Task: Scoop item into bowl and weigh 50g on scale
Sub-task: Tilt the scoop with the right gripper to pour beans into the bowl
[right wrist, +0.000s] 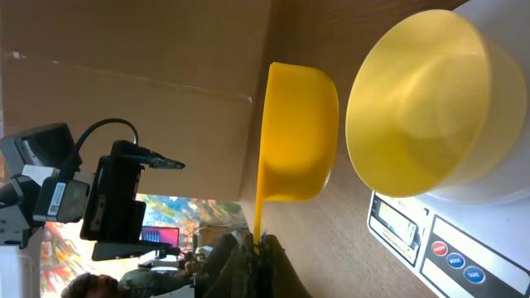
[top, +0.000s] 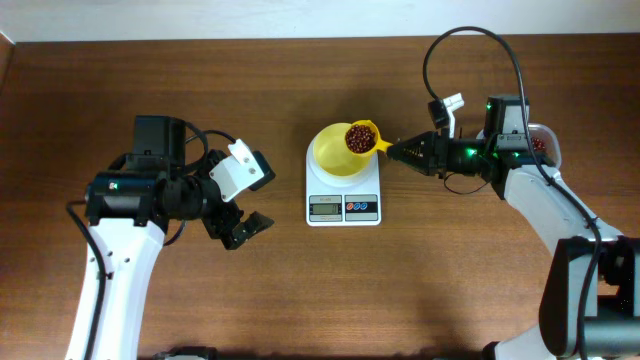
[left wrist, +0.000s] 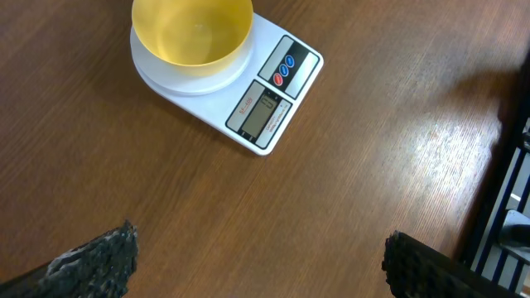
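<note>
The beans [top: 359, 134] are sitting heaped in the yellow scoop [top: 378, 145], which is hovering over the right rim of the bowl [top: 330, 156]. The bowl itself is holding no beans and is standing on the scale [top: 343, 208], whose display is too small to read from here. The jaws of the right arm [top: 470, 158] are clamping together on the scoop's handle. The jaws of the left arm [top: 150, 190] are standing wide apart over bare desk [top: 300, 300], gripping nothing. A fast tip is risking the whole load dropping at once and overshooting 50 g. With the scoop so close to the rim, beans could also be bouncing out onto the scale or desk.
</note>
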Motion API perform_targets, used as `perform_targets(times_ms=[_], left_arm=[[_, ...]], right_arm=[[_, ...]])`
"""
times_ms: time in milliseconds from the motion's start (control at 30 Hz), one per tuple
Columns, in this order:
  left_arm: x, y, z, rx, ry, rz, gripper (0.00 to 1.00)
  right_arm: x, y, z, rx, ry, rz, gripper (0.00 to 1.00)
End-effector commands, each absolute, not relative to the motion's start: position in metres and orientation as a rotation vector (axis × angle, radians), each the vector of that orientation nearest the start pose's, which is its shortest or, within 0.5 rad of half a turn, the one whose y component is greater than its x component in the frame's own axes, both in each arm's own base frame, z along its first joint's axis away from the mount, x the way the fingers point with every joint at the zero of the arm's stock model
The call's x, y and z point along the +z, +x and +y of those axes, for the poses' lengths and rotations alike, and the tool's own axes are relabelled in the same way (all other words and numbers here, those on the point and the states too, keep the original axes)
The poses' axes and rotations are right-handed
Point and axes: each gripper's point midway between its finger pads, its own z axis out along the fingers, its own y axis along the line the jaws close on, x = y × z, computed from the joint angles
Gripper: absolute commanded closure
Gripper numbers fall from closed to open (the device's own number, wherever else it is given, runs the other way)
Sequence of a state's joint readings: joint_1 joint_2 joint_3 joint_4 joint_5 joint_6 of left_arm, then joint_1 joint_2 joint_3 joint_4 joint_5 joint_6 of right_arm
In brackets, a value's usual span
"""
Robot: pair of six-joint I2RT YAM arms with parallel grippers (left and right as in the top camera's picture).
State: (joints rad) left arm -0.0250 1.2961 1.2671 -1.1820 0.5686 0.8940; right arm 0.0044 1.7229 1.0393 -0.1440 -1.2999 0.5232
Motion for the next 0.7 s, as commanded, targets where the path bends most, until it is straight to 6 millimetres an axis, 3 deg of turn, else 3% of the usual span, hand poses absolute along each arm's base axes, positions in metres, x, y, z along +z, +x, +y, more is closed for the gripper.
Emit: perform_targets(times_ms=[0,667], left_arm=[[0.2181,0.2706,-0.0993,-0.481,1.236,2.22,0.01],[0.2182,0.2706,-0.0994,-0.482,1.236,2.22,0.01]], right_arm=[[0.1794,0.365,0.1718,1.828,-0.099,2.232,0.96],[0.1832,0.3692,0.1719,1.802,-0.148,2.197,0.96]])
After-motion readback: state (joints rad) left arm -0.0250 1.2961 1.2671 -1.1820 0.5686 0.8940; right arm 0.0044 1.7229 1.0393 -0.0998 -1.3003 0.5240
